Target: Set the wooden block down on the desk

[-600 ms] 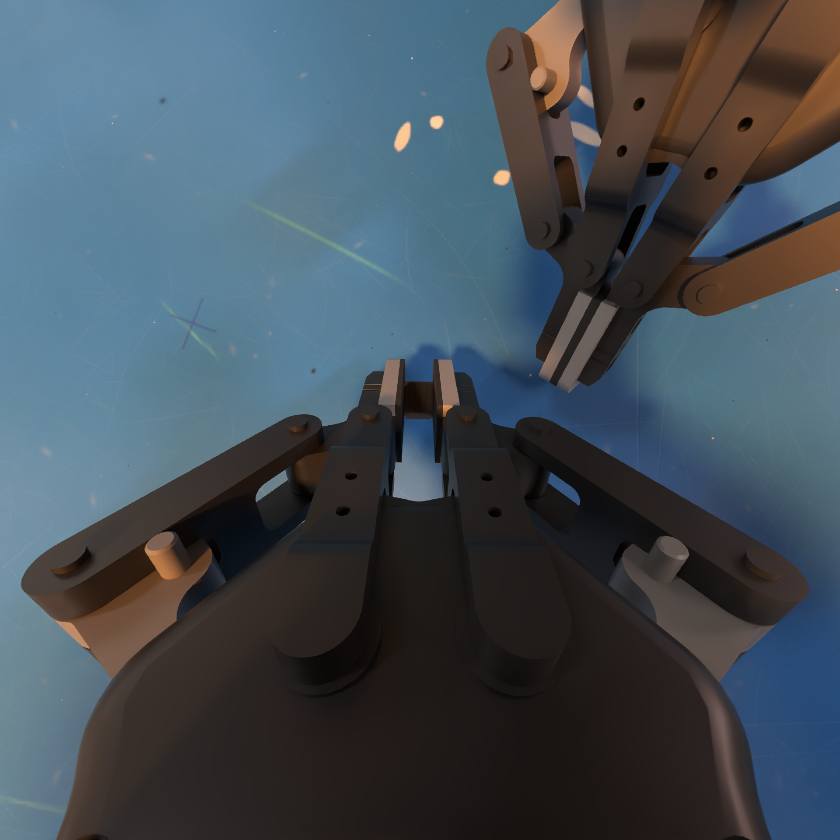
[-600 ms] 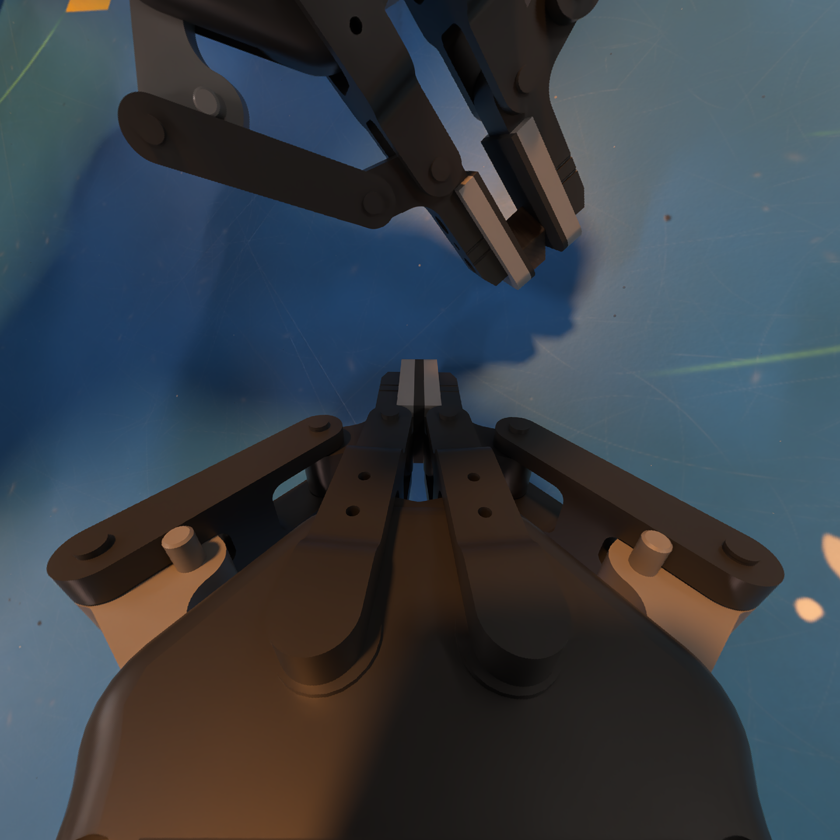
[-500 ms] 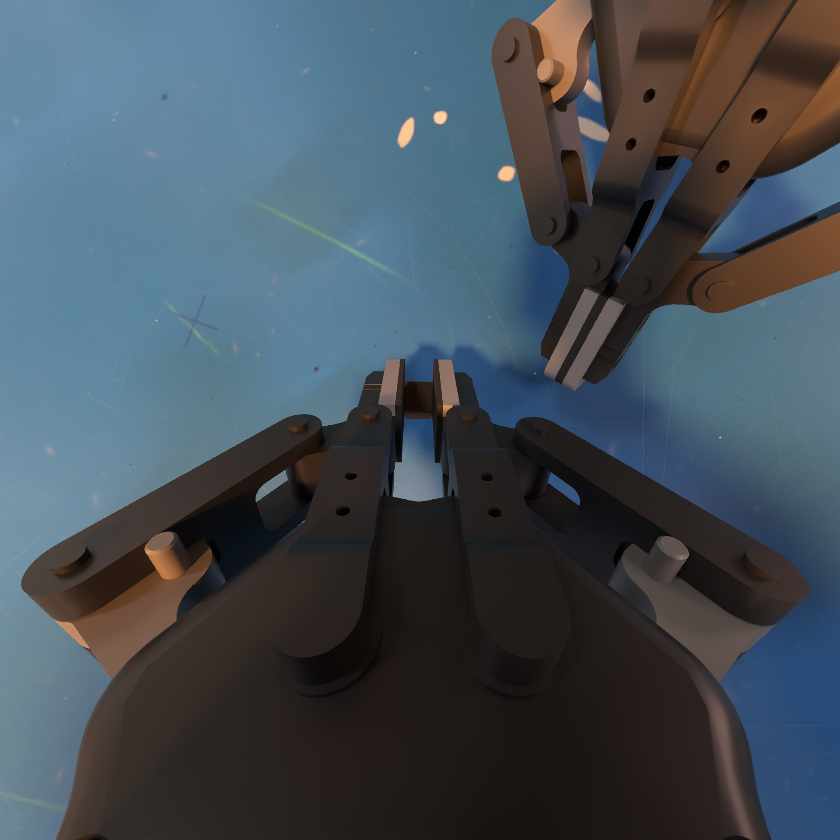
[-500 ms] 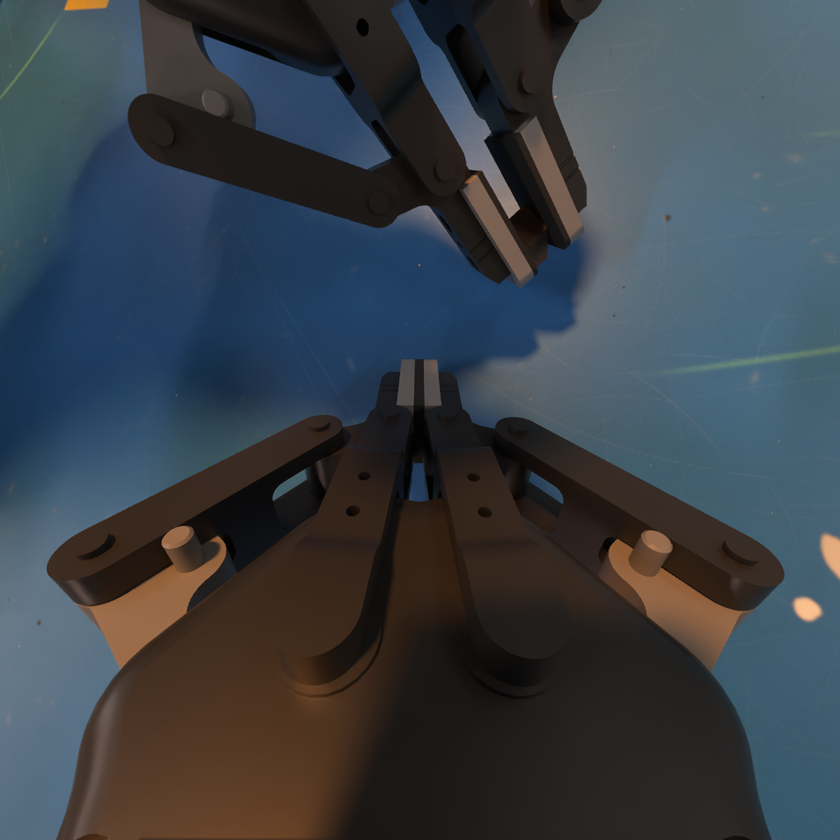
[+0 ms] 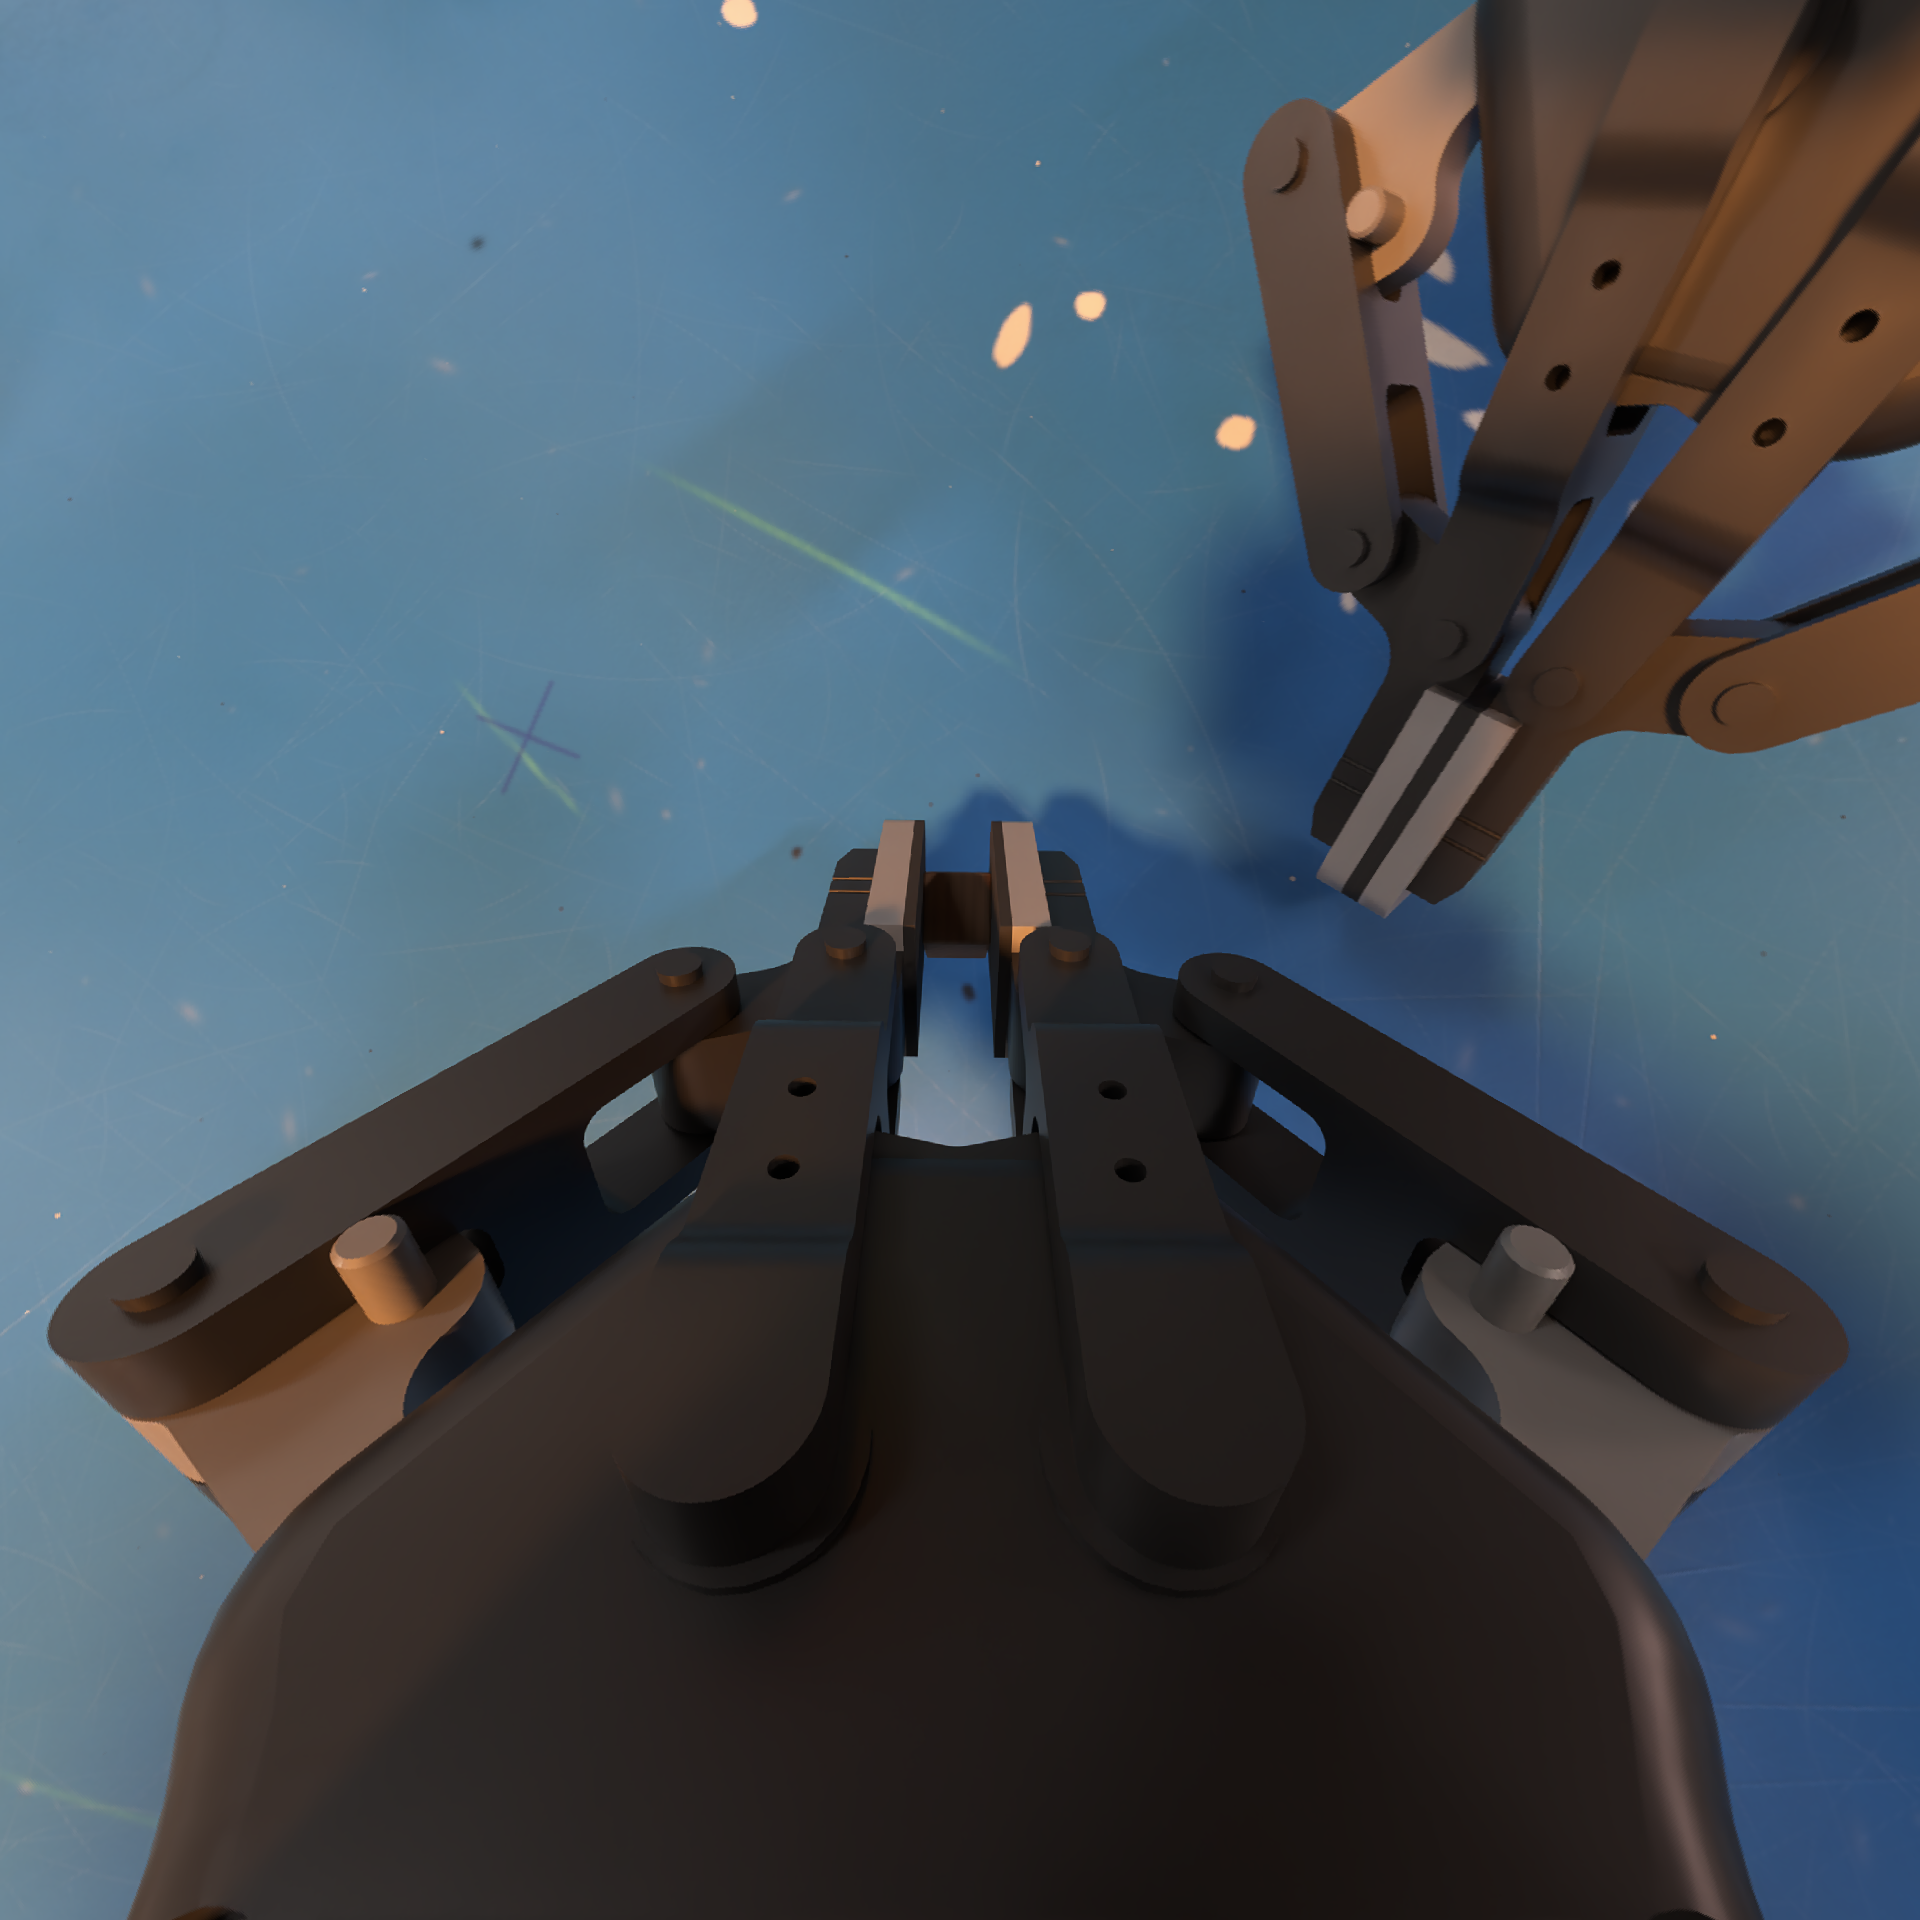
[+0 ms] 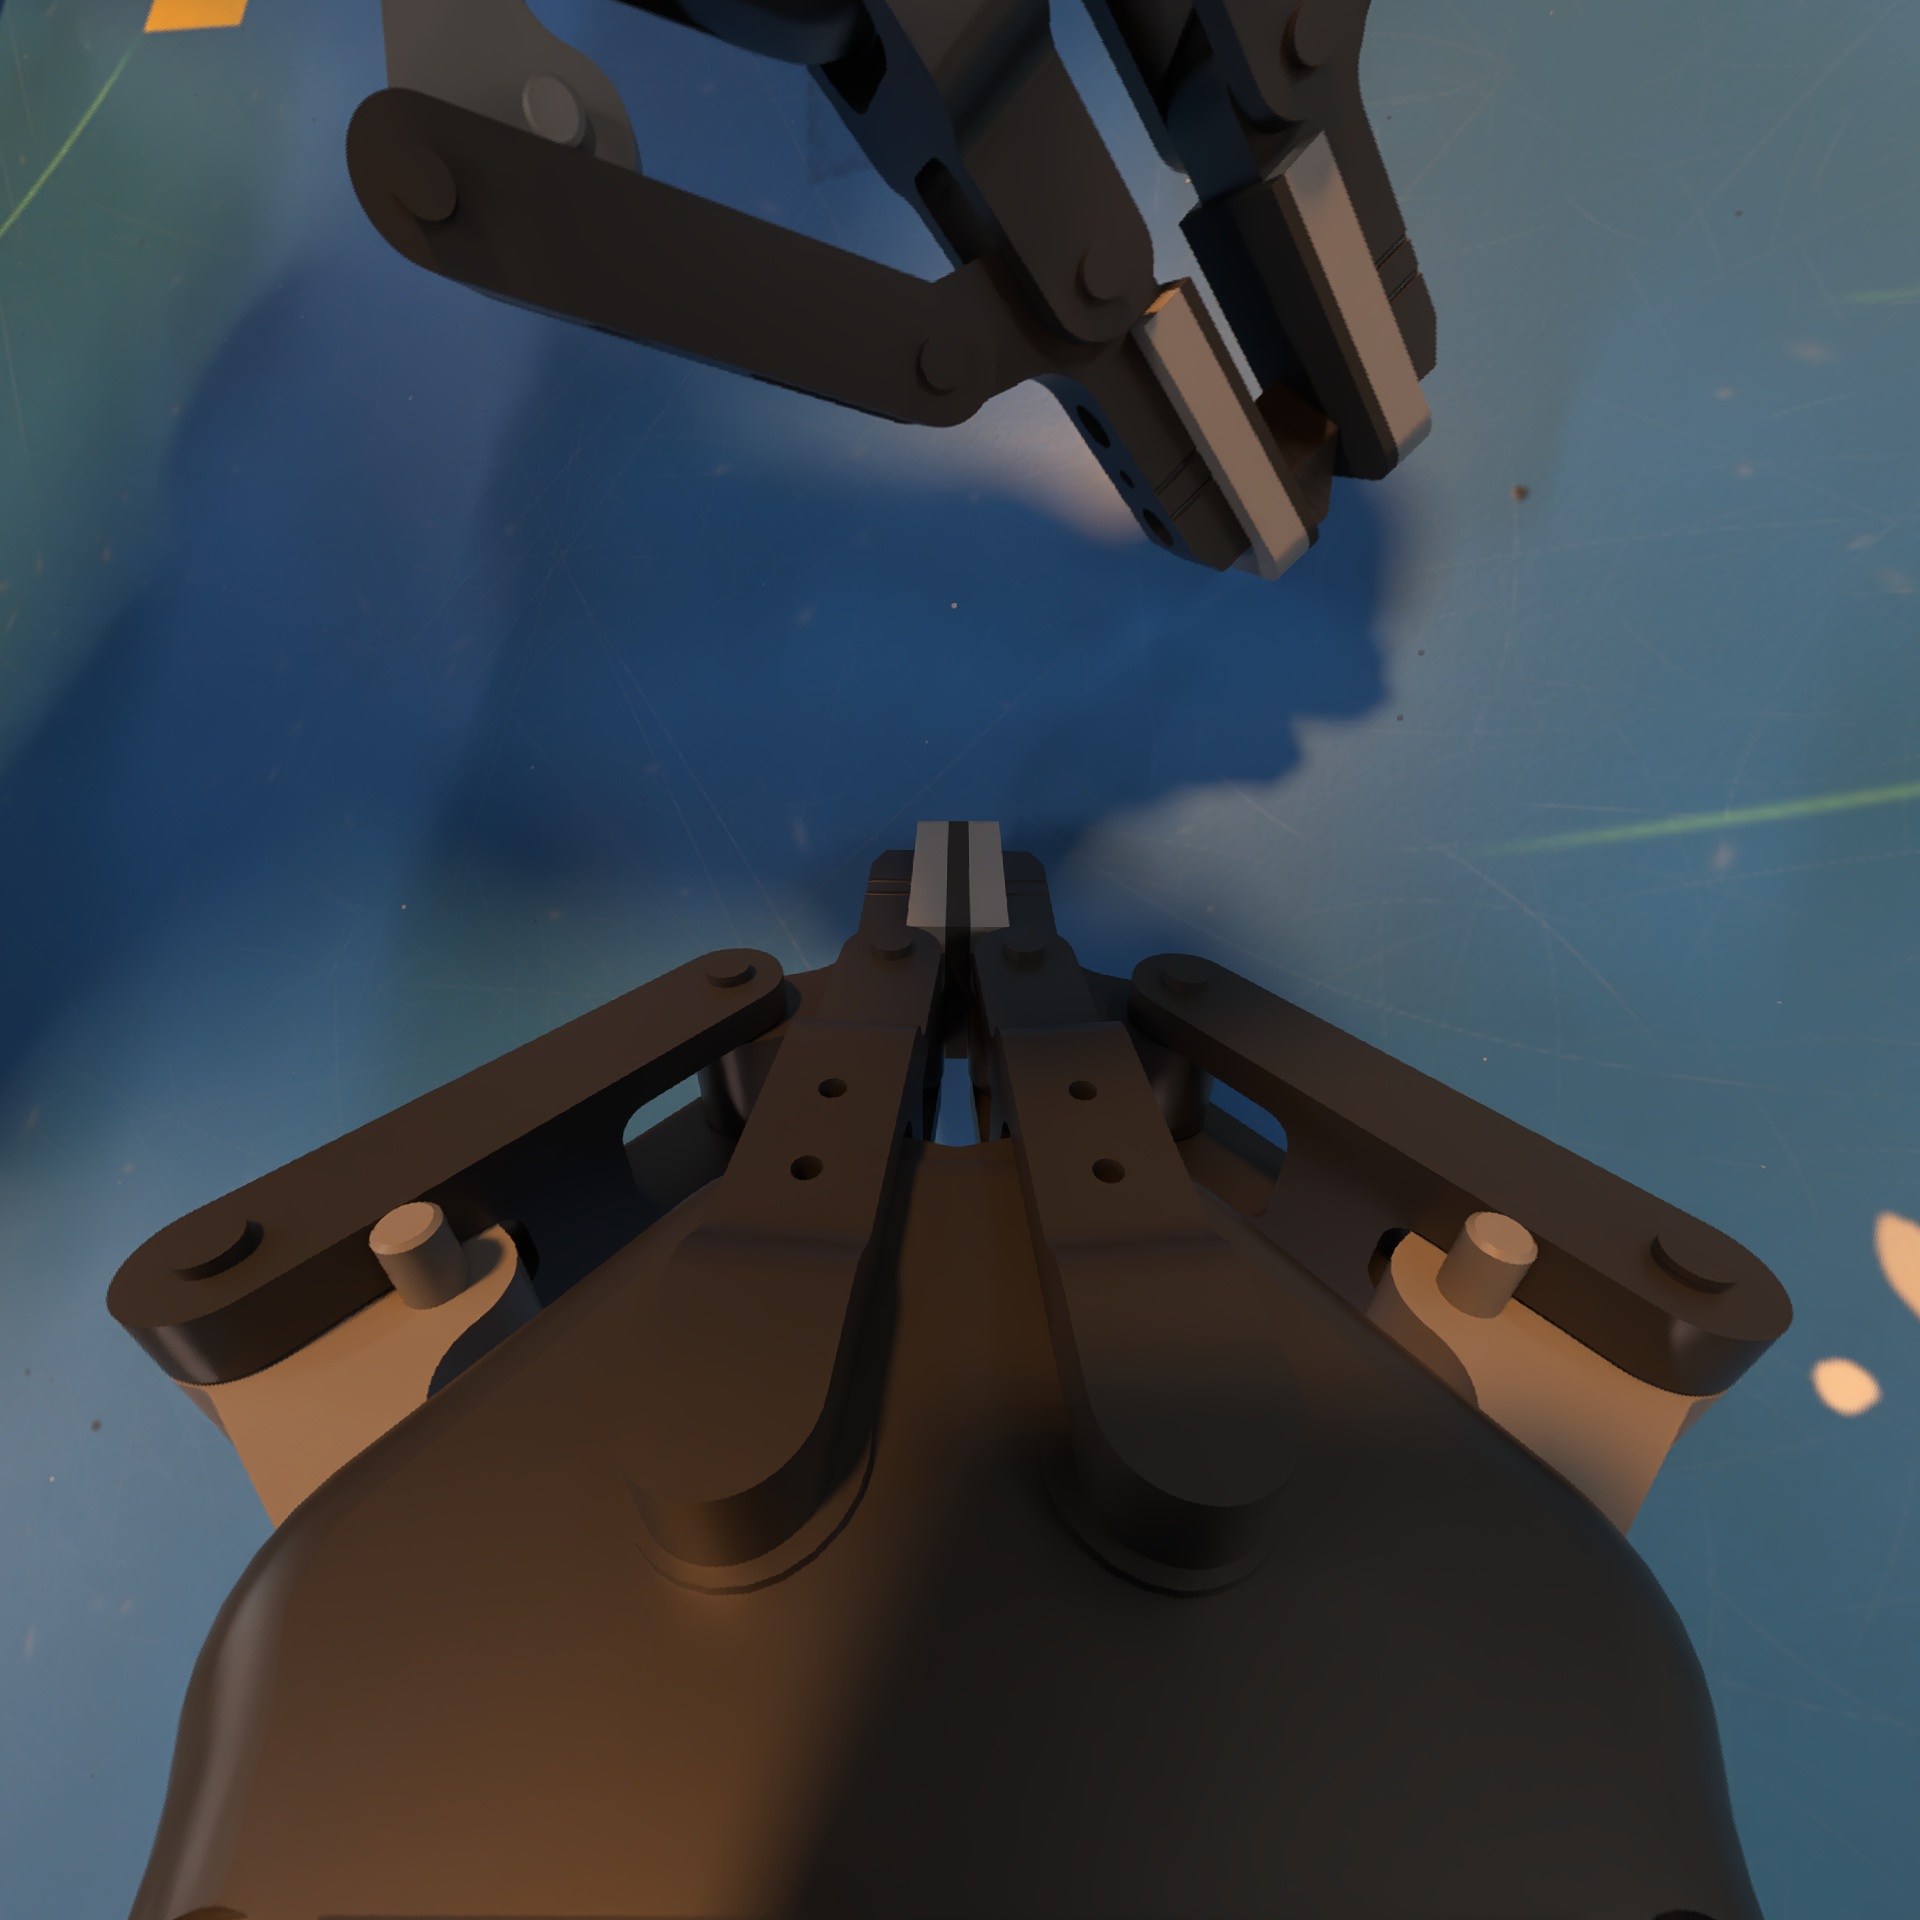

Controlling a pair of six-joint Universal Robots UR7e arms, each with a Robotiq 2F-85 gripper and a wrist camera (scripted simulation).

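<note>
My left gripper (image 5: pixel 957 873) is shut on a small brown wooden block (image 5: pixel 956 912), which sits between its pads a little above the blue desk (image 5: pixel 416 468). The same gripper (image 6: pixel 1320 488) shows at the top of the right wrist view with the block (image 6: pixel 1299 421) between its fingers. My right gripper (image 6: pixel 958 868) is shut with nothing in it, its pads pressed together above the desk (image 6: pixel 1610 623). It shows at the upper right of the left wrist view (image 5: pixel 1392 873), to the right of the block and apart from it.
The blue desk surface is scratched, with a green streak (image 5: pixel 831 566) and a small cross mark (image 5: pixel 530 736) to the left of my left gripper. Small bright light spots (image 5: pixel 1013 335) lie farther off. An orange patch (image 6: pixel 192 12) sits at the top left corner of the right wrist view.
The right gripper has drifted slightly right and farther from the left gripper. The left gripper still holds the block in the same grip.
</note>
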